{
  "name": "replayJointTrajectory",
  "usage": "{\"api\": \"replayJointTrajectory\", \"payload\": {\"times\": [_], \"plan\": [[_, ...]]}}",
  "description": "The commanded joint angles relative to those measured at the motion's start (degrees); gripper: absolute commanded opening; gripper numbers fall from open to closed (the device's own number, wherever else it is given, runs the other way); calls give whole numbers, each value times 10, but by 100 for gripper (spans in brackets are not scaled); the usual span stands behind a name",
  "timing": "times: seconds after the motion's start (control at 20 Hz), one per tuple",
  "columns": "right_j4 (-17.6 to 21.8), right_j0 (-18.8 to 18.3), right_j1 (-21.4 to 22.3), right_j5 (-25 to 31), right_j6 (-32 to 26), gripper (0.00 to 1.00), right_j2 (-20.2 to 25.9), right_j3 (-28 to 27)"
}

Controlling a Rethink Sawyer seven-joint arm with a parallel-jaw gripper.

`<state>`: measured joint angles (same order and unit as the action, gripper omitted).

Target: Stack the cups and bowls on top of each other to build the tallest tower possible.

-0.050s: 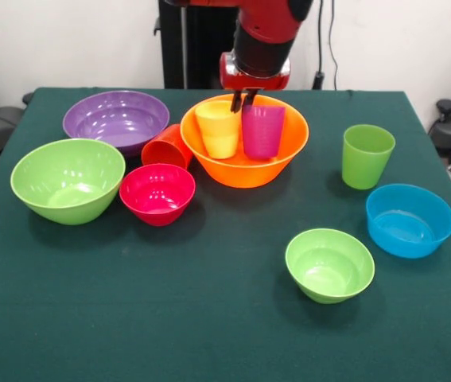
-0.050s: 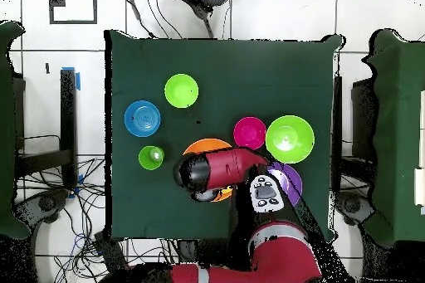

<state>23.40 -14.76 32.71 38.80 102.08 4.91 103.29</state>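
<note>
Large orange bowl (image 1: 244, 163): set upright on the table (image 1: 209, 318) at about twelve o'clock from the table's centre in the front view; judged to serve as the wide base of the tower.

Yellow cup (image 1: 219, 129) and magenta cup (image 1: 262, 131): stood side by side inside the orange bowl, mouths up, touching or nearly so; placed within the bowl but not yet nested in each other.

Gripper (image 1: 243, 100): gripping the two cups' adjoining rims, one finger inside each cup. The jaws are seen as two dark tips close together with the cups' adjoining walls between them.

Orange-red cup (image 1: 164, 146): lying on its side at nine o'clock of the orange bowl, wedged against the purple bowl (image 1: 116, 119) and the pink-red bowl (image 1: 157, 193); it would need righting before stacking.

Large light-green bowl (image 1: 68, 180): at nine o'clock on the table, unstacked.

Light-green cup (image 1: 367, 155): upright at three o'clock of the orange bowl, apart from it.

Blue bowl (image 1: 410, 220) and small light-green bowl (image 1: 329, 264): at about four o'clock, near each other, unstacked.

Overhead view: the orange bowl is largely hidden by the arm (image 2: 217, 170).
</note>
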Motion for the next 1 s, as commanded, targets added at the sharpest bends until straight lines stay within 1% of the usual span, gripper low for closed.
{"api": "replayJointTrajectory", "payload": {"times": [0.05, 0.25, 0.5, 0.75, 0.85, 1.0], "plan": [[-8, -18, -10, 31, -36, 0, 71, 31], [-13, -28, -21, 25, -35, 0, 86, 31], [-20, -50, -30, 50, -51, 0, 106, 29], [-24, -74, -15, 76, -63, 0, 126, 46], [-28, -79, -12, 96, -67, 0, 134, 43], [-28, -77, -33, 116, -63, 0, 139, 18]]}}
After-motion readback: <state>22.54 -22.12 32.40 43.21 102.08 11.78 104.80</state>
